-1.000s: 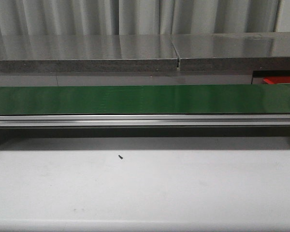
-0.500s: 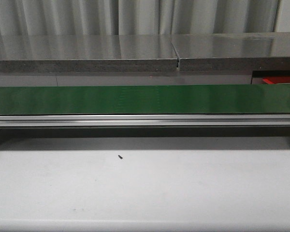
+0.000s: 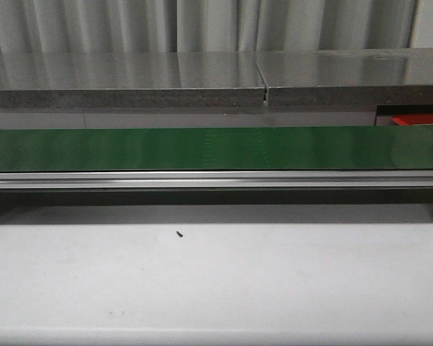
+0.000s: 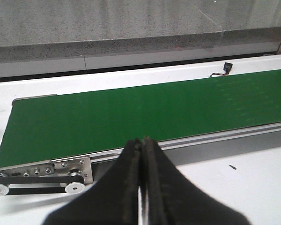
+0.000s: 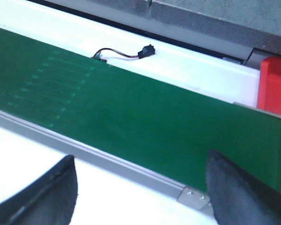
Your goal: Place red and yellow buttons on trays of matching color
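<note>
White tabletop (image 3: 274, 288) stretches under the long green conveyor belt (image 3: 216, 148), with a strip of the flat bright red tray (image 3: 421, 120) past its right end and no button showing. My left gripper (image 4: 141, 154) is clenched on nothing, fingers pressed together above the belt's edge. My right gripper (image 5: 140, 187) hangs spread wide and empty above the belt's near rail.

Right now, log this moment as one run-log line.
green belt: no buttons in view | red tray: at belt's right end | left gripper: shut, holds nothing | right gripper: open
</note>
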Available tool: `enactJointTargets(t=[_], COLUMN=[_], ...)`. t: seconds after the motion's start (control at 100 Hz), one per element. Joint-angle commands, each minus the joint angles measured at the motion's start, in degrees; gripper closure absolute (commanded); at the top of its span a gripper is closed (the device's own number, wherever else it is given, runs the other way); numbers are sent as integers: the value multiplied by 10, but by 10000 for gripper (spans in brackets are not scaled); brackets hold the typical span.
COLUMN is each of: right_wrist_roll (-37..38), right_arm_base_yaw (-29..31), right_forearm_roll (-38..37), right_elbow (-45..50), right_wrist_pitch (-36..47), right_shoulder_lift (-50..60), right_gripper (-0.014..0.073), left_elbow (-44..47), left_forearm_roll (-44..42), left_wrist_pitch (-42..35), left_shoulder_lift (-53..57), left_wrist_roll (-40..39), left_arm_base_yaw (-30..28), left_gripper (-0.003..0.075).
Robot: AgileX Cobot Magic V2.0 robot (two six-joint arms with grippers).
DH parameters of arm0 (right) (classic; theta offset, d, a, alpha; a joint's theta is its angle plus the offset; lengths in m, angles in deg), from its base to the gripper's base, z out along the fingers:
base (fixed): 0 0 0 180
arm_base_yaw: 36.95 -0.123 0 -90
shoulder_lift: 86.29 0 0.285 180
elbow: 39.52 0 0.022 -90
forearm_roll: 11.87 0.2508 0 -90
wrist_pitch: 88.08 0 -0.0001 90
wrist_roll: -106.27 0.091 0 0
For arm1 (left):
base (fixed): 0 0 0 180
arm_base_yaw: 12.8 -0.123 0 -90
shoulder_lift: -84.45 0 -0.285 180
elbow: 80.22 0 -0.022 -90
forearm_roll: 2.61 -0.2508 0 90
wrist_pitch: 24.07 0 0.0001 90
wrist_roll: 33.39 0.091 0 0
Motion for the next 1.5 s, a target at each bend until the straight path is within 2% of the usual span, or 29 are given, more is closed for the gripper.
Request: enactJointTargets(t=[0.0, 0.12, 0.24, 0.35, 0.75, 0.99, 1.09, 1.16, 1.28, 1.33, 1.4, 1.49], right_wrist_roll=[-5, -5, -5, -5, -5, -5, -5, -5, -5, -5, -5, -5], right_arm_base_yaw=[-1, -1, -1, -1, -1, -1, -1, -1, -1, -1, -1, -1], right_forearm_roll=[17, 17, 17, 17, 17, 17, 17, 17, 17, 17, 17, 17], right_elbow=[24, 60, 74, 74, 74, 74, 74, 74, 74, 74, 74, 74], right_wrist_pitch=[38, 40, 41, 39, 34, 34, 34, 34, 34, 34, 34, 34], right_shoulder_lift=[48, 97, 131, 143, 143, 143, 143, 143, 143, 143, 143, 143], right_gripper=[112, 288, 524, 695, 692, 692, 692, 692, 692, 692, 692, 692], left_elbow=[-16, -16, -16, -16, -16, -21, -40, -60, -98, -115, -141, -178], left_forearm_roll=[15, 15, 15, 15, 21, 27, 26, 24, 21, 20, 8, 8], left_wrist_pitch=[-34, -34, -34, -34, -35, -34, -28, -17, -8, -8, -10, -8], left_shoulder_lift=[-1, -1, -1, -1, -1, -4, -19, -36, -72, -87, -111, -150], left_wrist_roll=[-1, -1, -1, -1, -2, -33, -57, -57, -57, -57, -57, -68], left_arm_base_yaw=[6, 6, 6, 6, 6, 6, 6, 6, 6, 4, 2, -15], left_gripper=[739, 739, 739, 739, 738, 727, 644, 540, 320, 255, 210, 210])
